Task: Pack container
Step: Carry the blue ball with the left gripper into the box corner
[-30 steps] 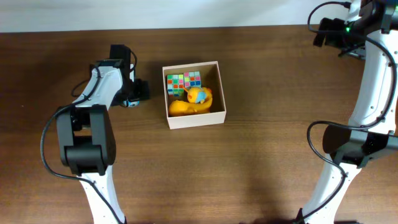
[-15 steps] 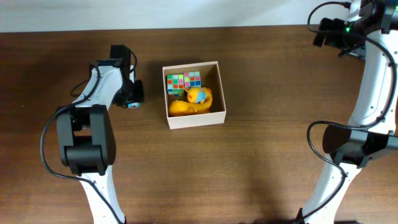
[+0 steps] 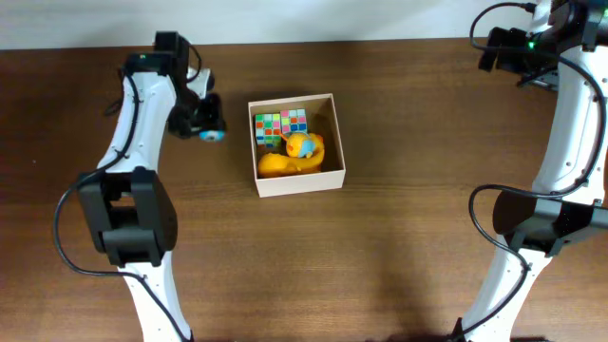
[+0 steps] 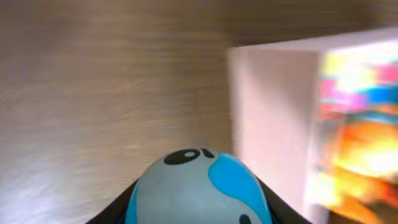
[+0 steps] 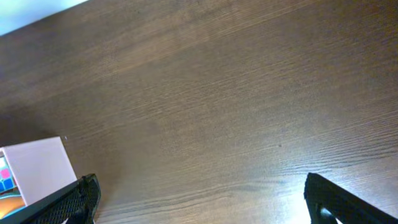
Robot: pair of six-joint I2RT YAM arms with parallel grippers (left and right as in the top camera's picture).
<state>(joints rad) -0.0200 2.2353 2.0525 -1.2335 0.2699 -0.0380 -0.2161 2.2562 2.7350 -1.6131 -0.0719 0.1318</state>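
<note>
The container (image 3: 297, 180) is a small square white-walled box at the table's middle. It holds two colourful cubes (image 3: 281, 123) and a yellow duck toy (image 3: 294, 154). My left gripper (image 3: 207, 127) is shut on a round blue-and-grey toy (image 4: 199, 190) and holds it just left of the container's left wall (image 4: 273, 124). My right gripper (image 3: 503, 47) is open and empty, high at the far right; its view shows bare table between the fingers (image 5: 199, 199) and a corner of the container (image 5: 40, 168).
The brown wooden table (image 3: 399, 247) ends at a white strip along the far edge (image 3: 313, 19). Both arm bases stand near the front edge, left (image 3: 128, 228) and right (image 3: 541, 223).
My left gripper has risen and moved toward the far side with the blue toy in it, staying left of the container. The right arm has not moved.
</note>
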